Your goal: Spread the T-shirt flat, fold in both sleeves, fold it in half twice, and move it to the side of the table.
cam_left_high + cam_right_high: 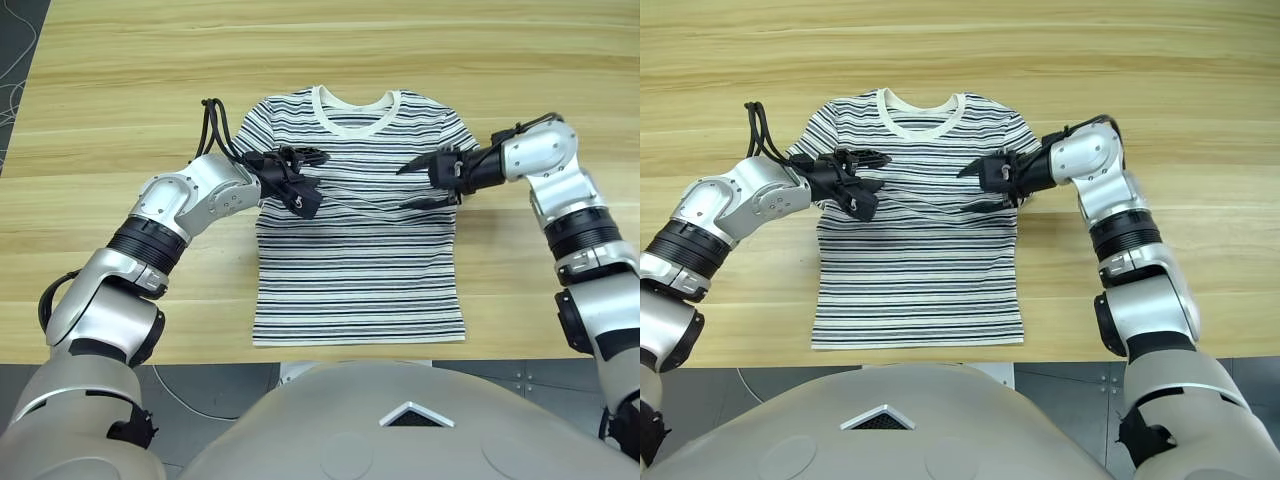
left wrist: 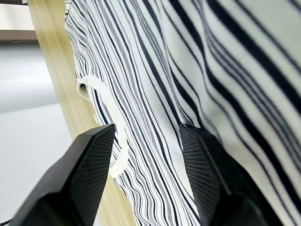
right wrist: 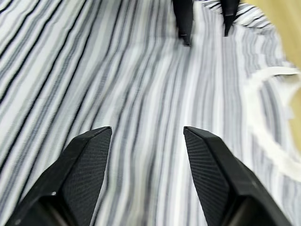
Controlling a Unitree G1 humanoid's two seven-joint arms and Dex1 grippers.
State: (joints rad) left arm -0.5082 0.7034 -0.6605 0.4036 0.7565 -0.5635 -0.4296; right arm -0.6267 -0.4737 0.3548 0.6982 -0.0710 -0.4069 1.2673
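A black-and-white striped T-shirt (image 1: 355,270) with a cream collar (image 1: 355,112) lies flat, front up, on the wooden table (image 1: 120,90). Its hem is near the table's front edge. Both sleeves lie spread outward. My left gripper (image 1: 312,178) hovers open over the shirt's left chest, its fingers (image 2: 89,174) spread just above the fabric. Facing it over the right chest, my right gripper (image 1: 405,188) is also open, with striped cloth (image 3: 146,94) showing between its fingers. Neither holds anything.
Bare wood stretches behind the shirt and to both sides of it. The table's front edge (image 1: 150,358) runs just below the hem, and the left edge (image 1: 25,90) drops to a dark floor.
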